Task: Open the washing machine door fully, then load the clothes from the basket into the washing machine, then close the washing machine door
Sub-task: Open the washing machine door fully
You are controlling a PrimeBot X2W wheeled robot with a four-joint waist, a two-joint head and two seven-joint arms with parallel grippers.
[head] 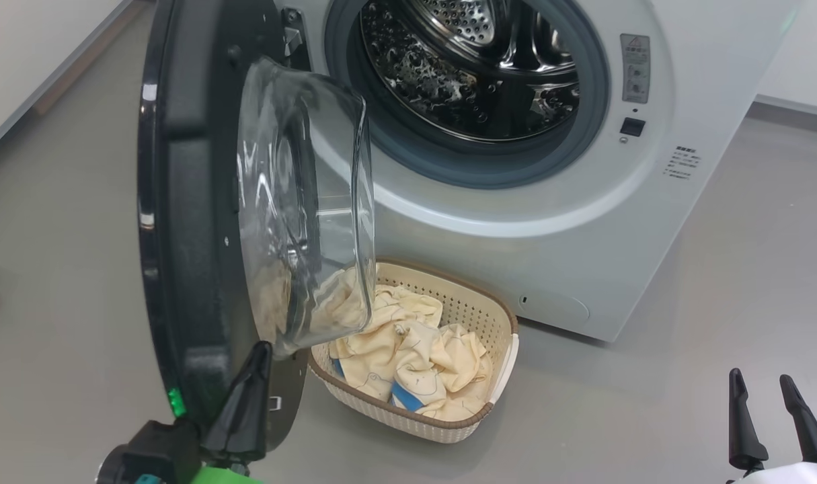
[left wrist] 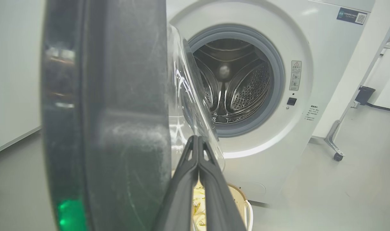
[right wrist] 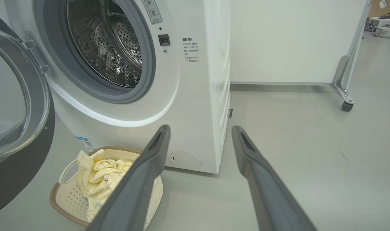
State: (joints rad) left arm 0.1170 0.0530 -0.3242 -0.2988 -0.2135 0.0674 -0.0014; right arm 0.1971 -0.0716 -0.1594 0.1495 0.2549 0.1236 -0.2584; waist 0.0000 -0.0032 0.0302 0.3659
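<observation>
Presently: washing machine door (head: 193, 202) stands open; left gripper (head: 261, 348) clenched, empty, tips beside its glass; right gripper (head: 760, 376) splayed, empty; clothes (head: 408, 349) lie in basket (head: 489, 296).

This looks like a lab or test room, not a home laundry. The washing machine (right wrist: 198, 96) stands on a bare, smooth grey floor (right wrist: 310, 154). Just to its right is a plain white partition panel (right wrist: 278, 41), carried on a metal bracket with a caster wheel (right wrist: 346, 106). Past the panel, in the far right corner, are pale equipment boxes (right wrist: 384, 24) with black cables, and a plain white wall (head: 38, 54) closes the left side
</observation>
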